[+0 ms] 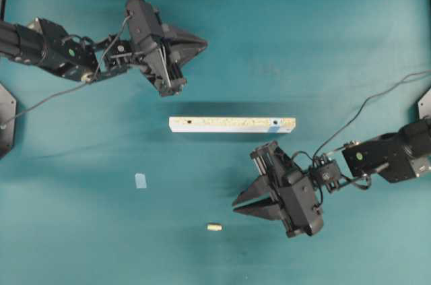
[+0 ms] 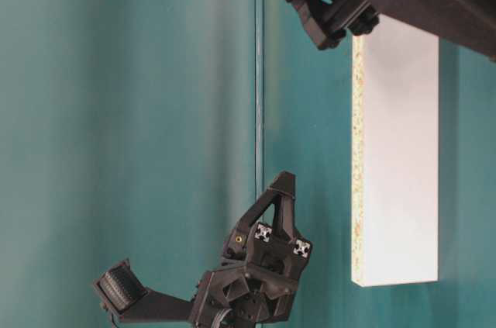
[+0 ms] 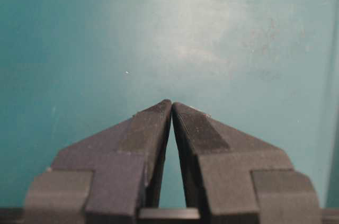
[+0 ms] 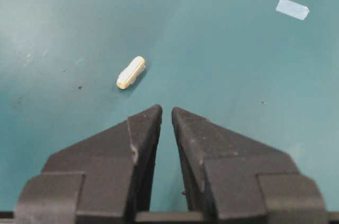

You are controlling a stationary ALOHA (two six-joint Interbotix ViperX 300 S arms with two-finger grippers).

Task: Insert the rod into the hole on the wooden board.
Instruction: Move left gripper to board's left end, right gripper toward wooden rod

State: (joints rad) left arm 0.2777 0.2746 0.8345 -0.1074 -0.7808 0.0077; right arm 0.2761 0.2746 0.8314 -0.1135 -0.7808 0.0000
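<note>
Left gripper (image 1: 202, 44) closed, empty, idle beyond the wooden board (image 1: 232, 124). Right gripper (image 1: 236, 206) nearly closed, a slit between its tips, holding nothing. Board stands on edge mid-tabletop (image 1: 337, 15), its blue-ringed hole (image 1: 276, 122) unfilled. Rod (image 1: 214, 227) lies loose just ahead of right gripper. Nothing done yet: grasp, carry, insertion all remain.

board (image 1: 232, 124) mid-table, rod (image 1: 214, 227) well below it, tape square (image 1: 141, 180) lower left between them

Rod (image 4: 131, 72) lying beyond nearly closed end effector (image 4: 166, 112), tape square (image 4: 292, 8) far right
</note>
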